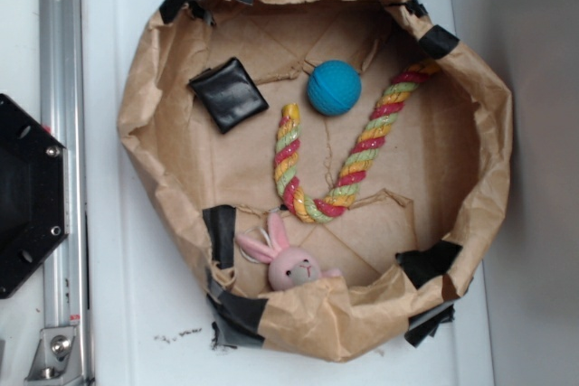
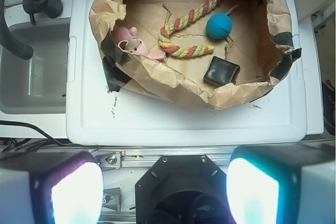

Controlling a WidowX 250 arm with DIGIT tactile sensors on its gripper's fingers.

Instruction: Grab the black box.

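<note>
The gripper (image 2: 165, 182) hangs wide open, well short of the paper basket (image 1: 145, 70), holding nothing. Inside the basket, the black box (image 1: 228, 93) lies flat near the blue ball (image 1: 333, 87).

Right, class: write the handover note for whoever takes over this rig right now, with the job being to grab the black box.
Hand: open, holding nothing, high above the white lid, outside the paper nest.
Black box: flat on the nest floor near the wall, apart from the blue ball; in the wrist view it lies just behind the nest's near wall. The rope toy and pink bunny lie elsewhere in the nest.
Done: nothing yet, box untouched.
Left: move over the box, descend inside the wall, close on it, lift.
</note>
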